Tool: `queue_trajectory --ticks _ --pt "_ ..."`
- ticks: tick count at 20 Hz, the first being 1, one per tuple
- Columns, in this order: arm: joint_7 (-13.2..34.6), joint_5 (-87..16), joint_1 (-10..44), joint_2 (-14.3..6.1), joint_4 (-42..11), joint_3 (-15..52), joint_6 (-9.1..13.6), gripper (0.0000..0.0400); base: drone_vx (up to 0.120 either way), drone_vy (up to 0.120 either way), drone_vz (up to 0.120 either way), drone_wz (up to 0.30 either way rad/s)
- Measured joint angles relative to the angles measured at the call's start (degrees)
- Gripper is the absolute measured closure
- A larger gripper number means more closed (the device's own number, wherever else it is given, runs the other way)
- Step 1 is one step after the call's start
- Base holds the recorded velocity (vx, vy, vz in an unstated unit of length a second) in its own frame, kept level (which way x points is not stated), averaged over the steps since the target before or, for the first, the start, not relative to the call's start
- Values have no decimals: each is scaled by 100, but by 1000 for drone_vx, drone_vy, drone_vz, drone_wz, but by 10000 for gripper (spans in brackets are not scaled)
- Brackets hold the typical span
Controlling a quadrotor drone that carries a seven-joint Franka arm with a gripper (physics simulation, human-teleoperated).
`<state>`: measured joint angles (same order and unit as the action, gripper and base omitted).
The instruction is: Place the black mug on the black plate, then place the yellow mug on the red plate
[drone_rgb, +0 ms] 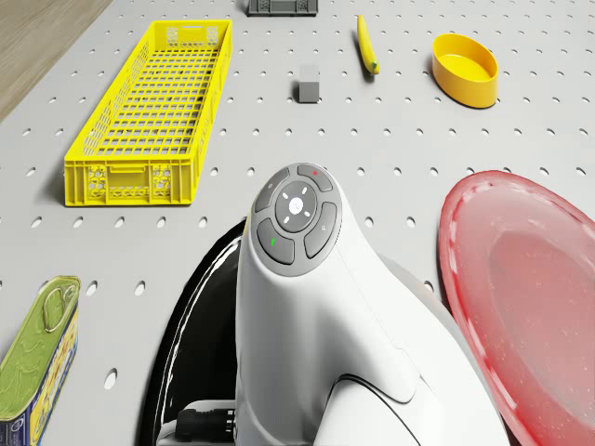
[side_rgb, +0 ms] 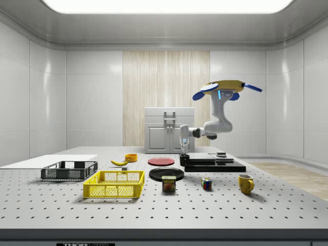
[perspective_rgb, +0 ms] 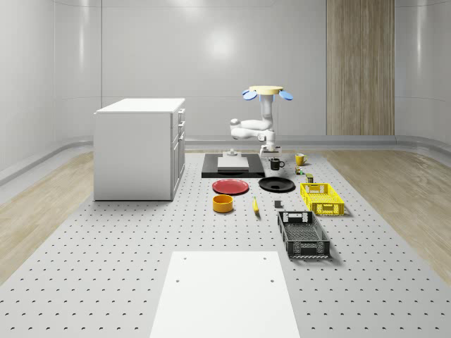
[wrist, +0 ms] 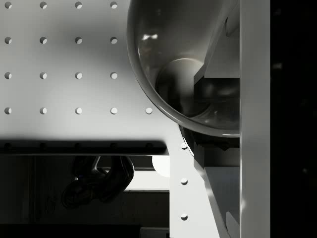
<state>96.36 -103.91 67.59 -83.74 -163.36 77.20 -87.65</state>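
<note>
Down at the black mug, the gripper grips its rim, one finger inside.

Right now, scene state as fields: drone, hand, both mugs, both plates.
drone: hovers above the far end of the table, behind the plates
hand: down at the black mug, one finger inside the rim, one outside
black mug: on the table, beside the black slab, not on a plate
yellow mug: on the table, untouched
black plate: bare
red plate: bare
</note>
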Motion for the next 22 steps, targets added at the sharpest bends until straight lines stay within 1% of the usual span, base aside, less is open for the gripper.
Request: queue_trajectory --ticks 2,3,5,19,22 --pt "4 9 5 -21 1 3 -20 290 120 0 -120 0" --pt "6 13 8 -32 1 5 -29 290 120 -40 -40 0" --pt "10 22 12 -52 2 8 -48 290 120 -80 0 0" --pt "35 75 43 -180 8 26 -168 290 120 0 0 0" --pt "36 9 54 -209 24 -52 -221 290 13 0 0 0"
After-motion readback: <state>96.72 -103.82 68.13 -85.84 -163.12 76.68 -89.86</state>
